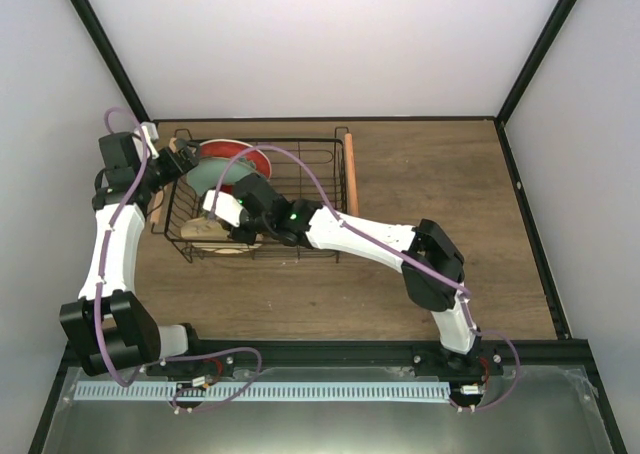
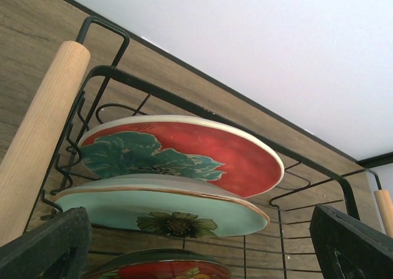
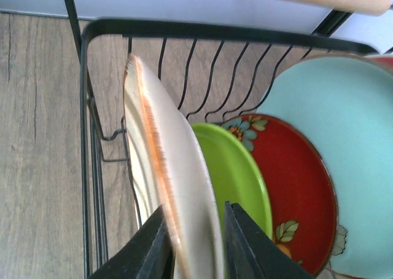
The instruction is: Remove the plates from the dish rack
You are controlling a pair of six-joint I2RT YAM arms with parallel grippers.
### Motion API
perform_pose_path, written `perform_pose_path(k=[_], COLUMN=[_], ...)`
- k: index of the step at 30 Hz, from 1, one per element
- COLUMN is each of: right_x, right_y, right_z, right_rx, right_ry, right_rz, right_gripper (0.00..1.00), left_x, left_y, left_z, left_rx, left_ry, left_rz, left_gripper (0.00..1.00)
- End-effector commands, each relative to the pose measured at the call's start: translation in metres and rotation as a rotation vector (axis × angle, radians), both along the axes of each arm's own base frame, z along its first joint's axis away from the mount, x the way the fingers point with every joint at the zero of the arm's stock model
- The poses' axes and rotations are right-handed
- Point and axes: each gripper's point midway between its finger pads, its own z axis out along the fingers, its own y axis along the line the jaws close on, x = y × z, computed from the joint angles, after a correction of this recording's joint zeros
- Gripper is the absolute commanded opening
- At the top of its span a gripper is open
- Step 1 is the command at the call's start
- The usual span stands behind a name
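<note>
**A:** While the right gripper (image 3: 193,242) reaches in from the near right, what are its fingers doing?

**B:** They are opening slightly around the rim of the cream round plate with an orange-tinted edge (image 3: 161,168), one black finger on each face. That plate stands on edge at the near end of the large black wire dish rack (image 1: 330,189), just beside the wire wall.

**A:** Where does the rack sit?

**B:** It sits on the wood-grain table (image 1: 440,174), left of centre, well beyond the arm bases.

**A:** What's behind the cream plate?

**B:** All of these are in the rack on edge. The lime green round plate (image 3: 239,174) comes right behind. Next is the small red patterned plate (image 3: 298,187), then the pale mint green plate (image 3: 344,119) with a flower printed on it. Farthest back is the red-rimmed plate with a teal floral centre (image 2: 184,153).

**A:** And the left gripper (image 2: 196,248)?

**B:** It is at the rack's far left corner, just beside the light wooden rod handle (image 2: 37,144). Its fingers are spread wide with nothing between them.
</note>
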Motion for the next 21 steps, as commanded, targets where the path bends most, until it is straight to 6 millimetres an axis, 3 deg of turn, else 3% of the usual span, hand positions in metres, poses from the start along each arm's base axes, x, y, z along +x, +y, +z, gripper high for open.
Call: perform_pose_path(k=[1,4,7,11,15,21], right_x=[-0.008,-0.009,-0.008,-0.005,0.000,0.010], right_y=[-0.011,-0.010,-0.011,-0.011,-0.010,-0.014], right_z=[-0.031,-0.031,-0.033,-0.037,-0.038,-0.022], right_rx=[-0.107,-0.118,-0.131,-0.143,-0.155,-0.129], right_ry=[0.056,0.052,0.045,0.033,0.017,-0.042], right_rz=[-0.008,0.004,0.003,-0.003,-0.023,-0.072], right_gripper=[0.28,0.36,0.34,0.24,0.01,0.01], left_x=[-0.002,-0.001,-0.001,0.001,0.001,0.001], left_y=[-0.001,0.000,0.000,0.000,0.000,0.001], left_z=[0.008,0.008,0.008,0.008,0.007,0.007], left_rx=[-0.005,-0.004,-0.003,-0.007,-0.007,-0.012], left_ry=[-0.032,-0.032,-0.034,-0.034,-0.033,-0.033], left_rz=[-0.004,-0.002,-0.001,0.002,0.002,0.003], left_gripper=[1.00,1.00,1.00,1.00,1.00,1.00])
